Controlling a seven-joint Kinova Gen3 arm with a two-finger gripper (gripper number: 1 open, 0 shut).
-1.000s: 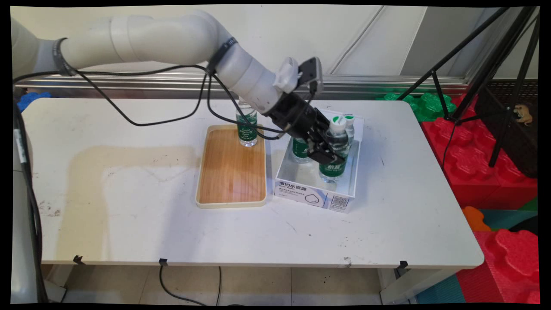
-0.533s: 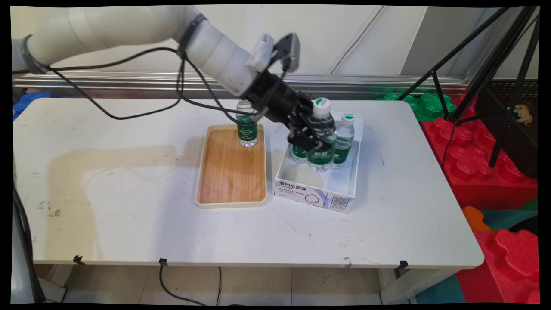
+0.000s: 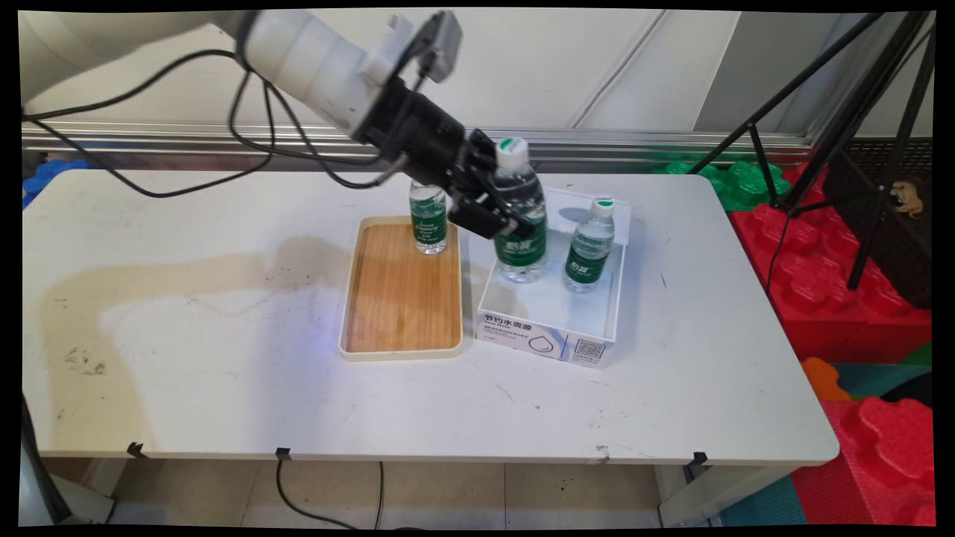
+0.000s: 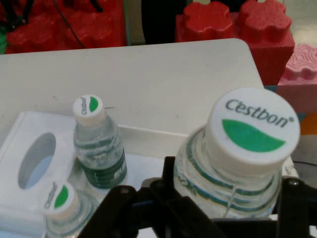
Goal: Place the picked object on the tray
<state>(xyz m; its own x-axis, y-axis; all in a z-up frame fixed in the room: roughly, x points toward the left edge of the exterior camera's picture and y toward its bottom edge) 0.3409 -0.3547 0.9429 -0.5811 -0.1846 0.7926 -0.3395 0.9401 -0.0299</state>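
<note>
Hand point(image 3: 498, 211) grips water btl point(image 3: 520, 216) above box point(image 3: 550, 335).

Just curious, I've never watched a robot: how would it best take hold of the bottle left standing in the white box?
Probably around the labelled body of the standing bottle, coming from the side at a slant. It is upright, round and narrow, and the gripper holds the lifted bottle that way.

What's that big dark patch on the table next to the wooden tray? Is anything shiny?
Main view: the patch is a soft shadow on the table, left of the tray, likely cast by the arm above; the tray's wood shows a pale shine toward its near end. Hand view: light glints off the clear bottle between the fingers.
</note>
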